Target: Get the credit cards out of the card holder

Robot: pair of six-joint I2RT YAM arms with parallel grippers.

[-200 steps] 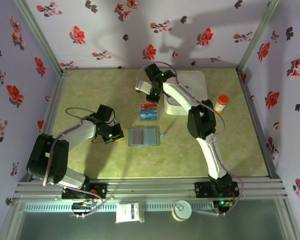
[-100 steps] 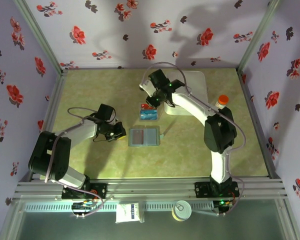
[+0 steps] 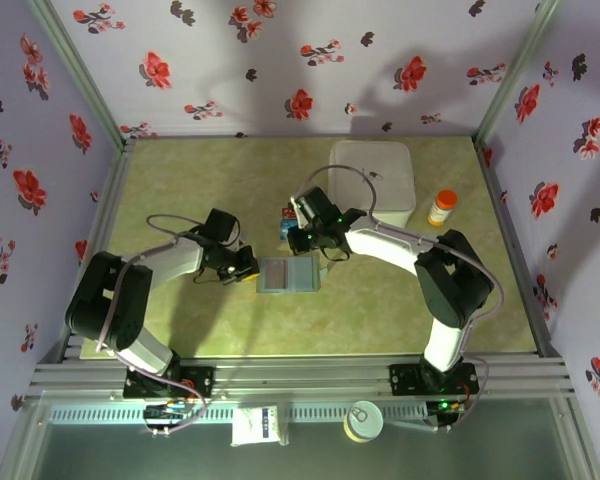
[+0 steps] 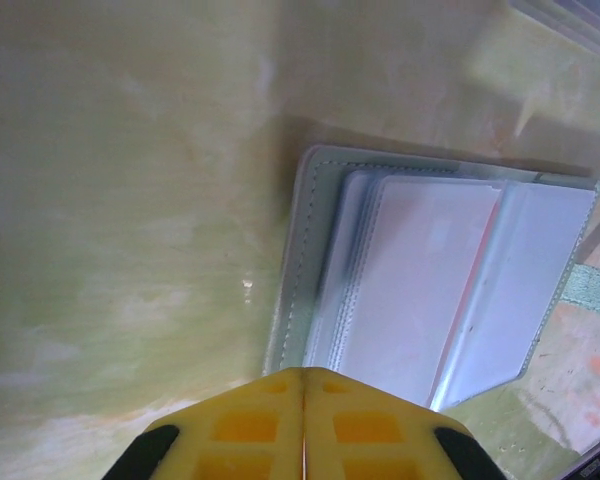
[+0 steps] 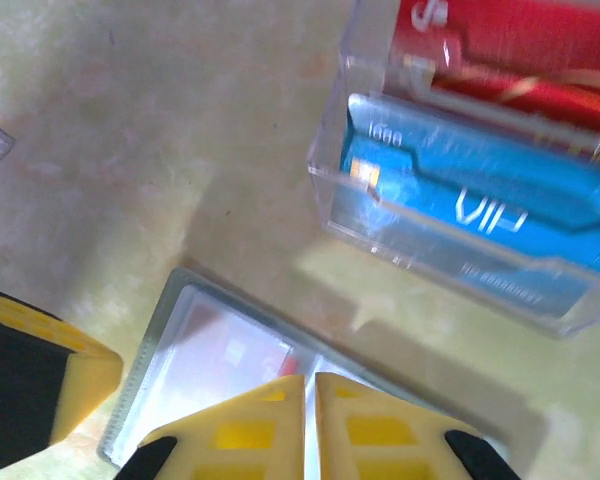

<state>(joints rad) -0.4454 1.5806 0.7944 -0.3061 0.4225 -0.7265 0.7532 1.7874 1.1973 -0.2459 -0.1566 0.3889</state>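
Note:
The grey-blue card holder [image 3: 288, 273] lies open and flat on the table; it also shows in the wrist views [image 4: 430, 270] [image 5: 210, 360]. A reddish card [image 5: 235, 350] shows faintly through its clear slot. My left gripper [image 3: 248, 267] [image 4: 302, 372] is shut, its tips at the holder's left edge. Just over the holder's far edge, my right gripper [image 3: 305, 242] [image 5: 309, 380] has its fingers almost together with nothing between them. Beyond it a clear plastic box [image 5: 460, 150] holds a blue credit card [image 5: 460, 200] and a red one [image 5: 520, 40].
A big white square box [image 3: 372, 180] stands at the back of the table, with an orange bottle [image 3: 442, 207] to its right. The clear box [image 3: 287, 220] sits just behind the card holder, partly under the right arm. Flowered walls enclose the table.
The right arm has swung back from the white box and come over the holder's far edge, its fingers closing. The left gripper has edged right to the holder's left edge.

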